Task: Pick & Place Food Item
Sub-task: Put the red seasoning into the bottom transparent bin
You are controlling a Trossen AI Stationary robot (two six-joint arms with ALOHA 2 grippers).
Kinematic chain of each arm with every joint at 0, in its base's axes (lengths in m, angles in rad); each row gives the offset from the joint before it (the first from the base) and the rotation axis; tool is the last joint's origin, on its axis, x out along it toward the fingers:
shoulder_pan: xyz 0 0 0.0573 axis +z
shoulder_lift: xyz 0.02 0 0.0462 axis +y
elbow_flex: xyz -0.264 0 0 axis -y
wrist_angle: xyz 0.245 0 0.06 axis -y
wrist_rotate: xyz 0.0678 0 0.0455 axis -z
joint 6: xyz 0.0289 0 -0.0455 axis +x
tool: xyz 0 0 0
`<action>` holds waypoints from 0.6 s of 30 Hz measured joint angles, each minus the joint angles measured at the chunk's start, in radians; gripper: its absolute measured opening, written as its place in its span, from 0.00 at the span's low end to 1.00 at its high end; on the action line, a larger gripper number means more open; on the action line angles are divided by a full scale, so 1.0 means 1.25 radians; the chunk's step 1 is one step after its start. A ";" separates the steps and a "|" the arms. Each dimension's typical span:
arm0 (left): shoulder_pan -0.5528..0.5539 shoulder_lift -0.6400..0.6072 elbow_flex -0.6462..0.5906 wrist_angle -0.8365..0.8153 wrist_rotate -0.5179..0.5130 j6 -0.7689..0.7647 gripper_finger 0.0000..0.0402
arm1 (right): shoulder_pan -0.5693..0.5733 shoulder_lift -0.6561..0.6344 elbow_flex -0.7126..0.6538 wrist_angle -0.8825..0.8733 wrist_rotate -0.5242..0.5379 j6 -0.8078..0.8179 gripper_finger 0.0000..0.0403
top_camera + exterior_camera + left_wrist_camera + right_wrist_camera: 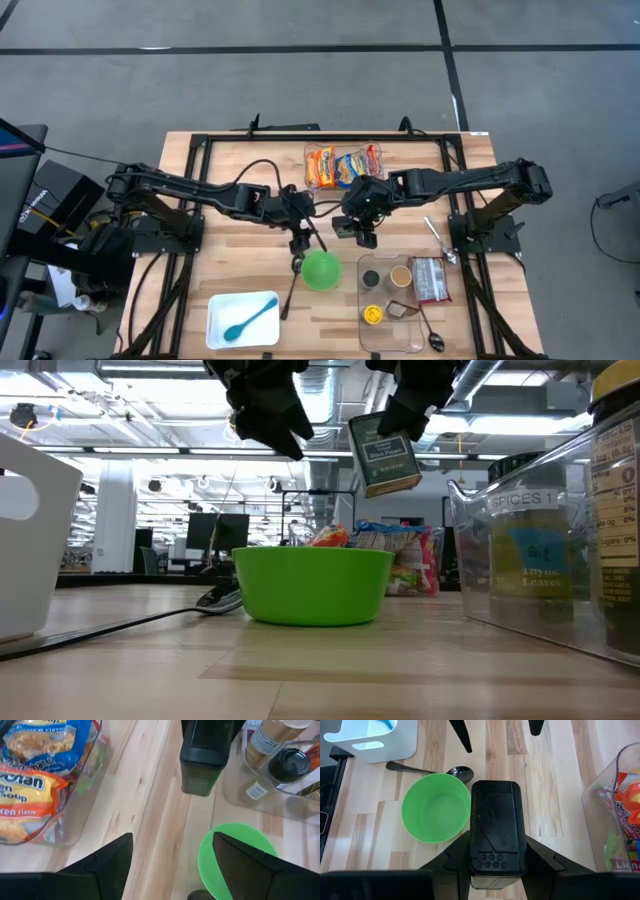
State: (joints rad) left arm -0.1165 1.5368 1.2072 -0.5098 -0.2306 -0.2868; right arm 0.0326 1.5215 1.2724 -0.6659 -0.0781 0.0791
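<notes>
Right gripper [496, 865] clamps dark tin [496, 825]; left gripper [172, 865] agape.

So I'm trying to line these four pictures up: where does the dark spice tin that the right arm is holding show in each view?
High view: spice tin in the right gripper, centre, up-right of the green bowl.
Low view: tin tilted, hanging above the bowl, top centre.
Left wrist view: tin top centre, beyond the bowl.
Right wrist view: tin centre, between the fingers, beside the bowl.
Shared landmark: the green bowl.
</notes>
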 joint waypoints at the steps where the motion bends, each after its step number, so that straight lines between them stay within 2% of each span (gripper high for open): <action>1: 0.000 0.000 0.000 -0.004 0.000 -0.006 0.67 | 0.000 0.000 0.000 0.000 0.000 0.000 0.30; 18: 0.000 0.000 0.000 -0.148 -0.006 -0.029 0.67 | 0.000 0.000 0.000 -0.007 0.000 0.000 0.31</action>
State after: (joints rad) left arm -0.1165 1.5368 1.2072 -0.6949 -0.2385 -0.3229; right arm 0.0324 1.5215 1.2724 -0.6742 -0.0782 0.0792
